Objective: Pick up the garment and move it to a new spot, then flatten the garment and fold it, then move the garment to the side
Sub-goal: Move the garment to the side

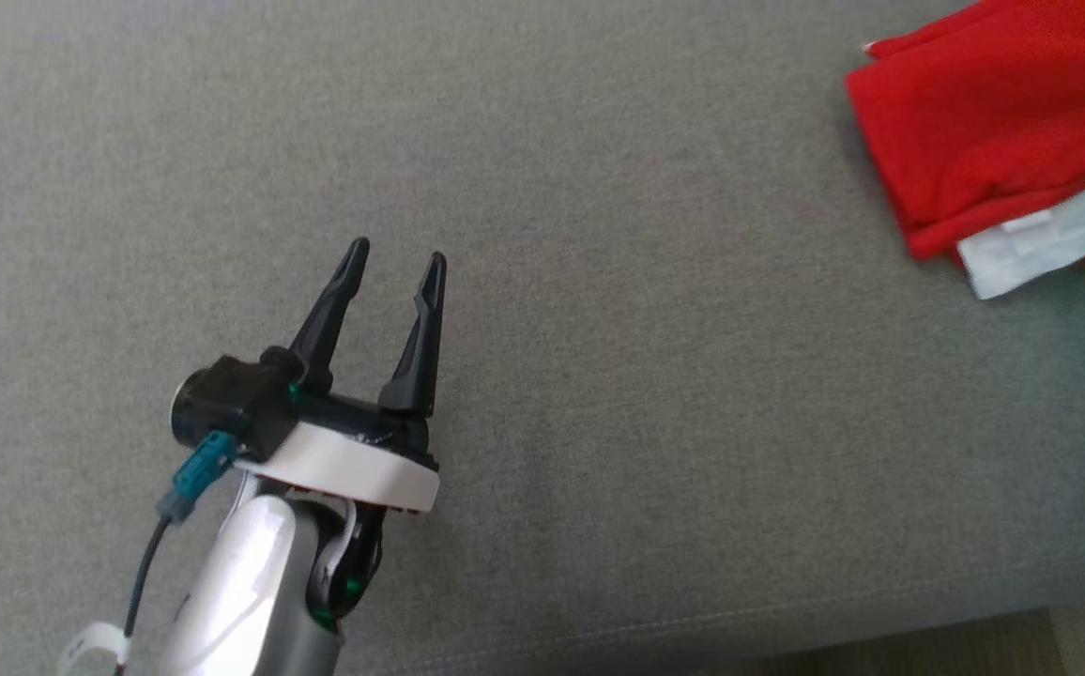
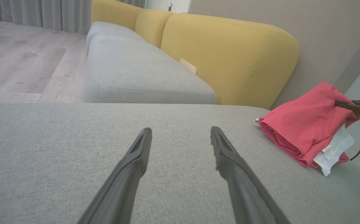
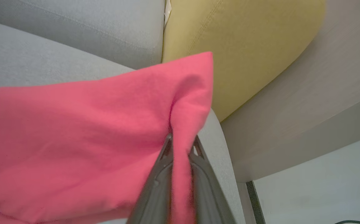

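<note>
We see the garment (image 1: 993, 141) at the upper right of the head view, lying on a gray seat cushion (image 1: 599, 422), well apart from the left gripper (image 1: 397, 253) at the lower left of that frame. In the left wrist view the garment (image 2: 301, 124) sits at the right edge, off to the side of that gripper's two dark fingers (image 2: 136, 161), which stand spread wide over bare cushion with nothing between them. In the right wrist view the right gripper (image 3: 181, 140) rises from the bottom centre, its fingers pinched together on a fold at the garment's (image 3: 74, 140) edge, so the cloth puckers where they clamp it. The garment is red and folded into a thick, soft bundle with rounded layered edges; a strip of white fabric (image 1: 1040, 249) pokes out from its lower side. A yellow backrest (image 2: 229, 56) stands behind it.
</note>
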You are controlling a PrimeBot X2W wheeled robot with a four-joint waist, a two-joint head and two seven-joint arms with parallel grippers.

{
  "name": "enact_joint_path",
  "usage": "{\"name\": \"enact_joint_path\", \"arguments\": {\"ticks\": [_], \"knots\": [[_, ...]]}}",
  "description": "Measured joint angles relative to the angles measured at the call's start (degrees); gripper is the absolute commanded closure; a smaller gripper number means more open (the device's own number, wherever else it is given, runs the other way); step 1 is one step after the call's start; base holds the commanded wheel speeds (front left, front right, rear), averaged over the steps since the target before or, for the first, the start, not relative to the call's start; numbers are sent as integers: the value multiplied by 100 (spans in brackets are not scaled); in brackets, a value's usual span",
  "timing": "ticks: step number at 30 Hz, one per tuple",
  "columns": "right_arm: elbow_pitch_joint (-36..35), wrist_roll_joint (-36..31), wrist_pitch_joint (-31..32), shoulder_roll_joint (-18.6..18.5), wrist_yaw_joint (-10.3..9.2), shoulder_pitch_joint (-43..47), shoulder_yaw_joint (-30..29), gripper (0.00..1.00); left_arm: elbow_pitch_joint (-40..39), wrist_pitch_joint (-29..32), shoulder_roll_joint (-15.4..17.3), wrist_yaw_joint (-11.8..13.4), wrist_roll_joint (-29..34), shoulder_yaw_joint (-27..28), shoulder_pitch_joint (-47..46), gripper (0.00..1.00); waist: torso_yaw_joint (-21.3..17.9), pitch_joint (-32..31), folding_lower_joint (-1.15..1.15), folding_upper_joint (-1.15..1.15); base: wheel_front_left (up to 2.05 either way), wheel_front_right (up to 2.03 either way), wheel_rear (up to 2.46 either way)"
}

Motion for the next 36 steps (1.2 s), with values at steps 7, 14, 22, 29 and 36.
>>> {"name": "enact_joint_path", "arguments": {"ticks": [7,14,22,29,36], "knots": [[390,-523,279,24,0,-69,-627,100,3,-1,-7,-47,33,16,-77,0,88,293,0,0,0,0,0],[517,-945,401,211,0,-66,-1184,0,48,-9,-9,-53,40,20,-167,0,88,347,0,0,0,0,0],[385,-1290,292,465,0,-33,-1466,0,143,-9,-9,-94,27,21,-160,0,96,82,0,0,0,0,0],[4,-1011,69,1012,0,334,-1369,0,146,-9,-11,-35,-111,45,103,0,169,-530,0,0,0,0,0],[-936,-337,-321,1723,0,1052,-960,0,123,-9,-8,94,-245,268,631,0,302,-1291,-1,0,0,0,0]]}}
